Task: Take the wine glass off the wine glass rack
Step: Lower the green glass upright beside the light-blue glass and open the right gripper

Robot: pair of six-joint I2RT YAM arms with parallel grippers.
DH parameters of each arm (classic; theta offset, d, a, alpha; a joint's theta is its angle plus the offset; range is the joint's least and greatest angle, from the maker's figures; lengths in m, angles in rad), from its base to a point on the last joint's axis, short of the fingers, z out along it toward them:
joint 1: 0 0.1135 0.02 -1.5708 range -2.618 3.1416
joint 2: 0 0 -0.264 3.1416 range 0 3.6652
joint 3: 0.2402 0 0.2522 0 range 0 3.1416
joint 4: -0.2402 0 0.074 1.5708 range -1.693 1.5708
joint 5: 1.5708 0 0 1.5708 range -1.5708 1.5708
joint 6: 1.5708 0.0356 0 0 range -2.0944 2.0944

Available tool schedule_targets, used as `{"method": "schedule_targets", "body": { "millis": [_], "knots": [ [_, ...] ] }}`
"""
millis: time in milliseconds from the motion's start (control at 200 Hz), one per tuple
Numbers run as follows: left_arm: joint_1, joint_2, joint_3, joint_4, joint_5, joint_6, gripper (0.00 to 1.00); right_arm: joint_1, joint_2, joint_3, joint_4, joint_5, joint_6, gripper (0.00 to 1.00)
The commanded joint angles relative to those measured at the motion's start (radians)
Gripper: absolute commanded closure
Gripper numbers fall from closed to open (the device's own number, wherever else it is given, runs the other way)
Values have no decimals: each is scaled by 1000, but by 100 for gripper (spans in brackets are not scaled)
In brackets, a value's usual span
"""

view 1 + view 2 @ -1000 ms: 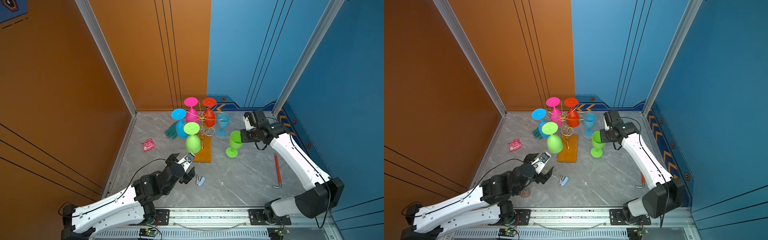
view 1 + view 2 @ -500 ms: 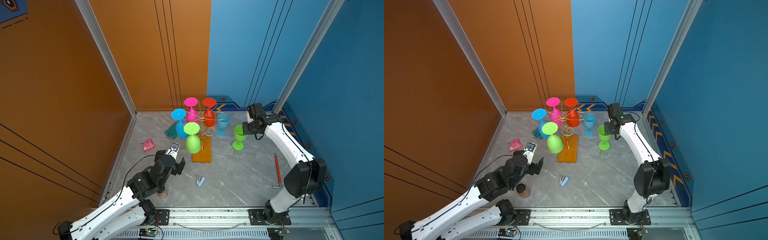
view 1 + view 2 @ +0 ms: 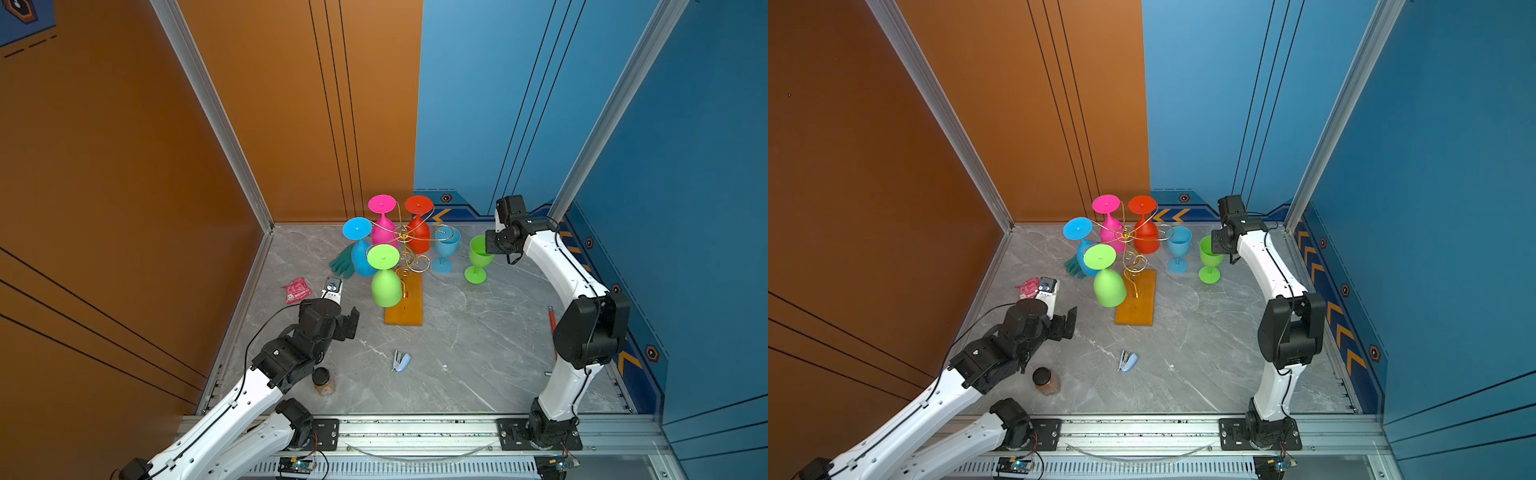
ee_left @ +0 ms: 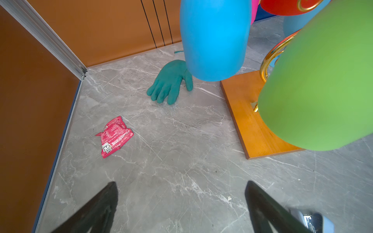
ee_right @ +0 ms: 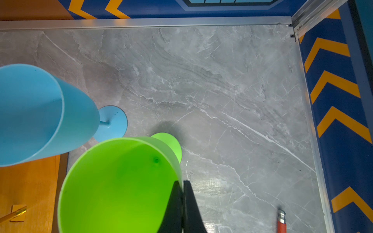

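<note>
My right tool (image 5: 182, 184) is pinching the rim of the green wine glass (image 3: 481, 254), with one finger inside the cup and one outside. That glass stands upright, off the wine glass rack (image 3: 409, 309). It is to the right of the rack, just past the light blue glass (image 3: 446, 245). My left tool (image 4: 181, 183) is spread wide and holds nothing. It hangs over the surface (image 3: 457, 353), near the front left of the rack.
</note>
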Motion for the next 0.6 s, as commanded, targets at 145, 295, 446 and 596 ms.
{"method": "schedule_targets", "body": {
  "millis": [145, 295, 446, 596],
  "knots": [
    [18, -11, 17, -6, 31, -8, 2, -8, 84, 121, 17, -16, 27, 100],
    [19, -10, 18, -6, 33, -5, 2, -12, 122, 154, 18, -28, 42, 100],
    [19, -10, 18, -6, 37, -1, 2, -16, 148, 164, 37, -27, 62, 100],
    [19, -15, 14, 7, 54, 2, 2, -19, 167, 172, 53, -26, 72, 100]
  ]
}}
